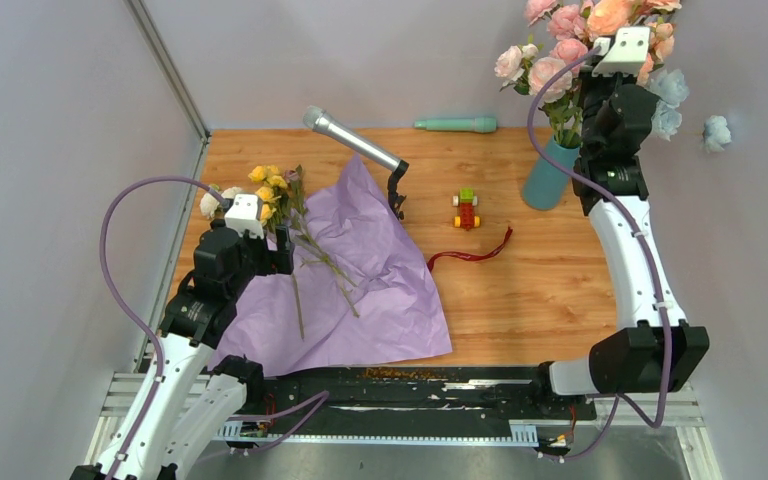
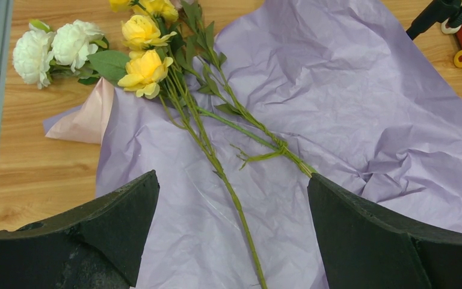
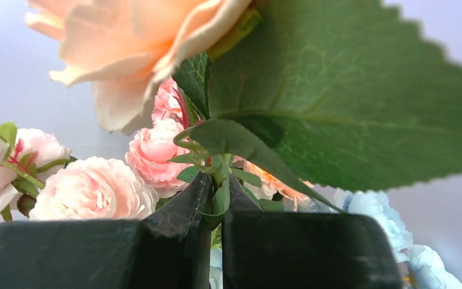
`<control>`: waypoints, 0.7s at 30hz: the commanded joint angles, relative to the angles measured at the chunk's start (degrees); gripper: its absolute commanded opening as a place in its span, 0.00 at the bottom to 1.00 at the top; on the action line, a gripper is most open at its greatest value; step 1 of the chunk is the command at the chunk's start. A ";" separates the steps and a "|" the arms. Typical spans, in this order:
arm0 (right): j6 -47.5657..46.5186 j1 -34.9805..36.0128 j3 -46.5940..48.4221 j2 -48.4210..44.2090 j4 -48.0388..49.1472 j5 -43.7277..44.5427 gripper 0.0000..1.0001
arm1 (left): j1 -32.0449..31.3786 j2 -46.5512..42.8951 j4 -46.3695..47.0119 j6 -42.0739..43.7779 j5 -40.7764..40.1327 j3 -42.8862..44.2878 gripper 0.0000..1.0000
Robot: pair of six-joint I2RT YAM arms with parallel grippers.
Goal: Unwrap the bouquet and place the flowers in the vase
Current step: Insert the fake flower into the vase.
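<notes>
The lilac paper wrap [image 1: 360,270] lies unfolded on the table's left half. Yellow roses [image 1: 268,185] and cream roses [image 1: 215,200] rest on it, their long green stems [image 2: 216,156] loose. My left gripper [image 2: 231,180] hovers over the stems, open, a stem running between its fingers untouched; from above the left gripper [image 1: 278,255] is at the paper's left side. The teal vase [image 1: 550,175] stands back right with pink roses [image 1: 550,60] in it. High above it, my right gripper [image 3: 219,183] is shut on the green stem of a peach rose [image 3: 126,54].
A dark red ribbon [image 1: 470,255] lies loose on the wood. A microphone on its stand [image 1: 355,140] is behind the paper, a small toy-brick car [image 1: 467,209] stands right of the paper and a mint-green rod [image 1: 455,124] lies at the table's back edge. Pale blue blooms [image 1: 672,100] sit right of the vase.
</notes>
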 commanded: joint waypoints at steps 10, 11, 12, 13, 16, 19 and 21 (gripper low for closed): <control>-2.44 -0.60 1.78 4.50 -2.08 -2.92 0.00 | 0.37 -0.52 0.93 1.46 0.94 -0.22 1.00; -2.29 -0.60 1.33 4.67 -2.26 -3.08 0.00 | 0.37 -0.53 0.93 1.46 0.94 -0.22 1.00; -2.16 -0.60 0.87 4.77 -2.31 -3.20 0.00 | 0.37 -0.56 0.93 1.46 0.95 -0.22 1.00; -1.81 -2.18 0.35 4.91 -2.40 -3.43 0.00 | 0.34 -0.55 0.93 1.46 1.01 -0.22 1.00; -1.04 -2.94 -0.92 5.29 -2.65 -4.06 0.00 | 0.37 -0.44 1.02 1.46 1.22 -0.22 1.00; -1.35 -3.06 -1.88 6.27 -3.06 -3.97 0.00 | 0.36 -0.37 1.02 1.46 1.30 -0.22 1.00; -1.29 -3.22 -2.37 7.06 -3.34 -3.87 0.00 | 0.37 -0.32 1.07 1.50 1.35 -0.22 1.00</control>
